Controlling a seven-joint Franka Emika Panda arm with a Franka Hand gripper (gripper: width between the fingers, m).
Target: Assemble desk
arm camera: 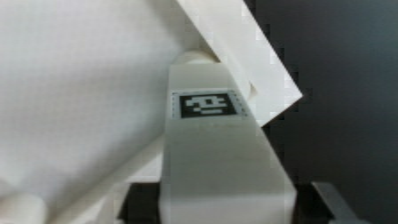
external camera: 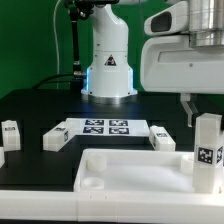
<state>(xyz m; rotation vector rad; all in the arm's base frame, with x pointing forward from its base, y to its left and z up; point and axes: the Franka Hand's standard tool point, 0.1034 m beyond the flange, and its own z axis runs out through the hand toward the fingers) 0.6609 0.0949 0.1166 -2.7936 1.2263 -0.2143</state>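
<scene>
Closest to the exterior camera lies a long white bar, and just behind it the white desk tabletop (external camera: 120, 172), rim up, on the black table (external camera: 40, 103). At its end on the exterior view's right, the gripper (external camera: 203, 118) holds a white square leg (external camera: 207, 145) upright. The fingers (arm camera: 322, 200) stand partly closed, clamped on its two sides. Whether its lower end touches the tabletop cannot be told. Behind, one loose leg (external camera: 55, 138) and a second loose leg (external camera: 160, 137) flank the marker board (external camera: 105, 127).
</scene>
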